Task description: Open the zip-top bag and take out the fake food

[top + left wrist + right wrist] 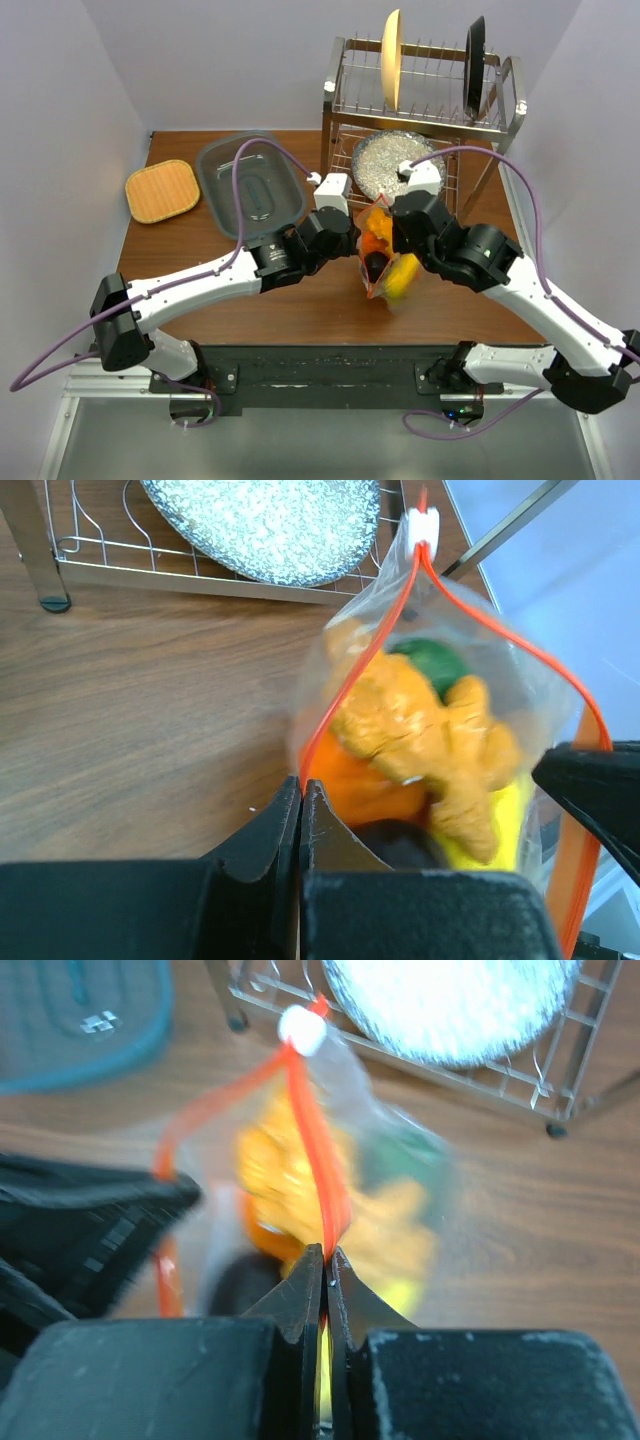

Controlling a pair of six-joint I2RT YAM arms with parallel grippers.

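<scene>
Clear crinkly plastic forms the bag (500, 630), held up between both claws. The left claw (302, 792) is pinched tight on one side of the bag's orange-red zip strip (345, 680). The right claw (327, 1258) is clamped on the opposite side, straight across from the left one. Between the two claws the mouth gapes open. The two sides of the strip meet at a white slider (421, 522) beyond the tips. The toy food (420, 720), in orange, green, yellow and dark pieces, sits inside the bag just past the left claw's tips. Farther ahead of both claws, a glittery plate (270, 520) rests in a wire rack (200, 575).
</scene>
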